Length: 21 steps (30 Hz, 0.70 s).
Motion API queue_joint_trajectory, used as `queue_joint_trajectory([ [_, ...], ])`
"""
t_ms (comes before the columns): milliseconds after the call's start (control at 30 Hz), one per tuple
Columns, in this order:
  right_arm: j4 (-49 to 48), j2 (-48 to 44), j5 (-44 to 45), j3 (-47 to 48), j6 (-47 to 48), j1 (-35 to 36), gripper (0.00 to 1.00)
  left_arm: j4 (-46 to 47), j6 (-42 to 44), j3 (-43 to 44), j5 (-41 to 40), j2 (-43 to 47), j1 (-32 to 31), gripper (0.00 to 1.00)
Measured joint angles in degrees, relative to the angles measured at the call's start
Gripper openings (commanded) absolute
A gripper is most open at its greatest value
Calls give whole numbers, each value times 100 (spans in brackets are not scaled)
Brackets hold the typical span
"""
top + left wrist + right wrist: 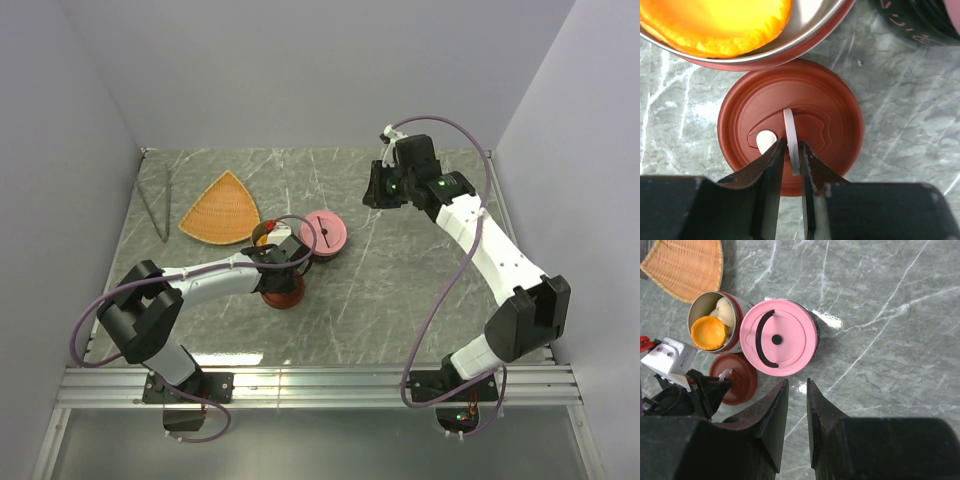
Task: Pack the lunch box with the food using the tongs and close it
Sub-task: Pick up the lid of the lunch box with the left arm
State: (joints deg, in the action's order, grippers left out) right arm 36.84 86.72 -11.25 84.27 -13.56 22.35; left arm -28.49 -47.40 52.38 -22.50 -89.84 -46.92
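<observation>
Though dark tin (912, 20) bears writing, illegible.

Grey marbled table (400, 290): woven orange plate (220, 210) and thin tongs (153, 212) at far left; open tin (743, 306) and pink-lidded tin (325, 232) side by side mid-table; red-brown lid (742, 385) flat just beside them.

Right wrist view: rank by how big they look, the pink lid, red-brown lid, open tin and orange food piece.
1. pink lid, clearly largest.
2. open tin and red-brown lid: they look about alike, and the lid is partly covered, so I won't rank them.
3. orange food piece, smallest, lying inside the tin.
</observation>
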Motion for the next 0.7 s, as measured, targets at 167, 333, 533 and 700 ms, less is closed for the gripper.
queue_joint_trajectory([
  [167,-4,-127,-4,-42,4,0,29,94,-42,-46,-103,0,0,16],
  [333,-28,-197,-4,-109,22,0,28,129,-55,-61,-153,11,0,0],
  [533,-24,-229,-2,-136,46,0,28,-313,-28,0,-151,240,-7,0],
  [700,-26,-229,2,-136,63,0,28,-1091,2,586,-24,752,-46,0],
])
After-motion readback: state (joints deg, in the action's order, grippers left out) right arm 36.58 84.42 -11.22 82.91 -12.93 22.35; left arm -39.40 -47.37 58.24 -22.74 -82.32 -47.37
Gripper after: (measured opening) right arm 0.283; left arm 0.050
